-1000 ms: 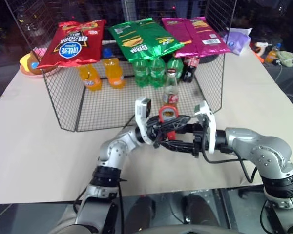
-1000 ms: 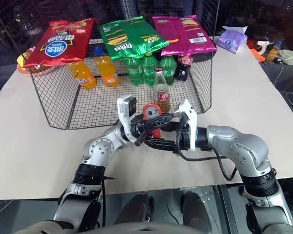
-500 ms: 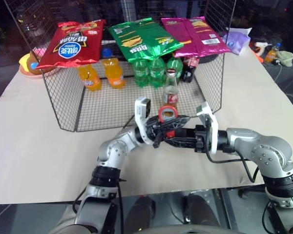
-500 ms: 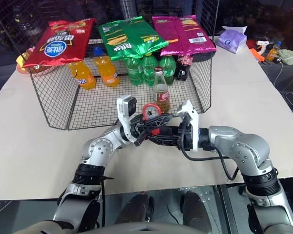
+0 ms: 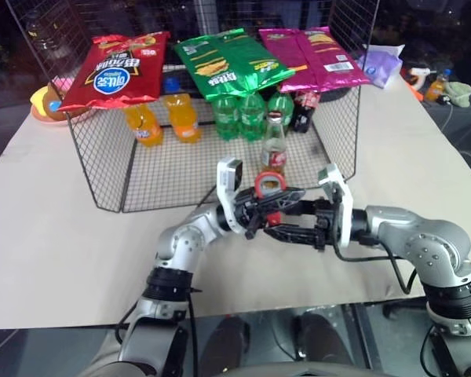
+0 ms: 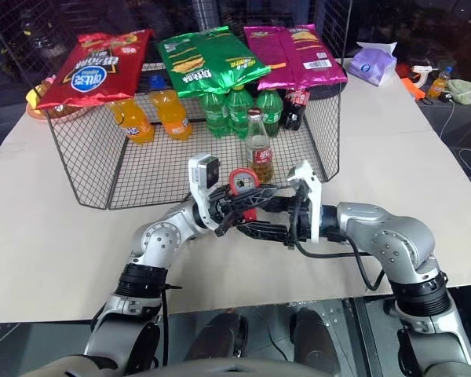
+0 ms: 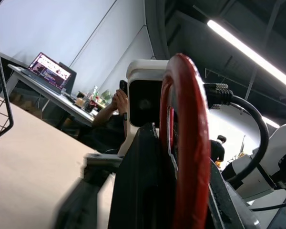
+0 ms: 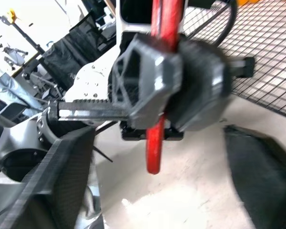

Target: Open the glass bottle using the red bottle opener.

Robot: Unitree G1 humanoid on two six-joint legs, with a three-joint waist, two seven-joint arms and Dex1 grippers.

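Beige bench (image 5: 55,204) carries a wire-mesh rack (image 5: 102,169) with the slim amber-filled clear glass bottle (image 5: 274,148) upright. Left claw (image 5: 261,214) clamps the flat red ring-headed bottle opener (image 5: 268,187), ring uppermost, handle downward. Right claw (image 5: 294,222) stands spread wide around it.

Left hand (image 5: 261,210) clamped on red bottle opener (image 5: 269,187), ring end up. Right hand (image 5: 298,221) fingers spread beside it. Glass bottle (image 5: 274,145) upright behind, inside wire basket (image 5: 102,169).
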